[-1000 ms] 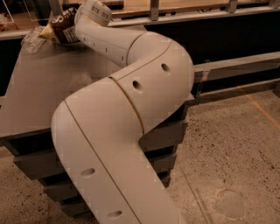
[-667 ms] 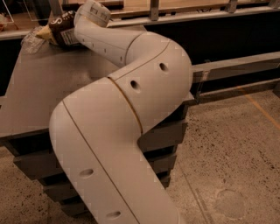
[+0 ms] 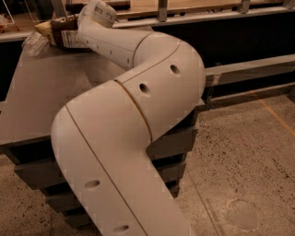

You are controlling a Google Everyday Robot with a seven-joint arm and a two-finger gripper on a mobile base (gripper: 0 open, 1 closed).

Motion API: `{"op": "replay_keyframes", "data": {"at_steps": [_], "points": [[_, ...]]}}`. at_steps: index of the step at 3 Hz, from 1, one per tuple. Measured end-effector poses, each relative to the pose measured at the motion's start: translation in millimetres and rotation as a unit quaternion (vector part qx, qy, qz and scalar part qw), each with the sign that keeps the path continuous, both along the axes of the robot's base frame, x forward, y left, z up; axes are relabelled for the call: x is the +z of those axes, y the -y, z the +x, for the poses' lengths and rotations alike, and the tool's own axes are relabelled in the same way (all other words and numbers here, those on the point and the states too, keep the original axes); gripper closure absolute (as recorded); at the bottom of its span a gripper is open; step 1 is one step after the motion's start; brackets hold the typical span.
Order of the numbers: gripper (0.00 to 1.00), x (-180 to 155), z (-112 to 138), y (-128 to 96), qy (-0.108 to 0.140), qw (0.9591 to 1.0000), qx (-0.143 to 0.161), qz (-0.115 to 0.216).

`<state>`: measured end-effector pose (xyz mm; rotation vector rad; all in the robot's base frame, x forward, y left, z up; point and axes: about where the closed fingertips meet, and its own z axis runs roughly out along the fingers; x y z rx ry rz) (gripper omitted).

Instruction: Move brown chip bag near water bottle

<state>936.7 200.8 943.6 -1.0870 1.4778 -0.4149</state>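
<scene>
Item one: the oblong dark brown foil chip bag (image 3: 62, 31), with a cream-yellow end and a white label panel, is lying at the far left corner of the flat grey surface (image 3: 50, 92). It is resting just beside the small clear ridged plastic water bottle (image 3: 34, 42), which is sitting to its left. We cannot tell whether the two are touching. Judging from this layout, we are treating the placement as nearly complete.

Item two: the pincer is sitting at the bag's right end, at the tip of the arm. The rounded white wrist housing (image 3: 97, 11) is masking it, so we cannot tell whether it is gripping the bag or standing apart from it.

Risks we are flagging:
- The bottle is looking light and is standing close to the surface's far left edge. Any further push leftward through the bag is likely to tip it or send it over the edge.
- If the pincer is still touching the foil, pulling back without getting clear of it is liable to drag the bag away from the bottle.
- The bulky white arm elbow (image 3: 152, 83) is hanging over the surface and blocking much of the view, so contact at the corner is going unobserved.
</scene>
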Motion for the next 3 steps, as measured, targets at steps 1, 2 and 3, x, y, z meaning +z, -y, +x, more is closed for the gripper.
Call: {"op": "replay_keyframes", "data": {"at_steps": [1,2,3], "points": [[0.0,14.2,-7.8,23.7,0.005,1.0,-0.006,-0.004],[0.0,36.5,-21.8,77.0,0.009,0.9994,-0.028,-0.015],[0.0,63.6,-36.1,144.4,0.011,0.9973,-0.072,-0.011]]}}
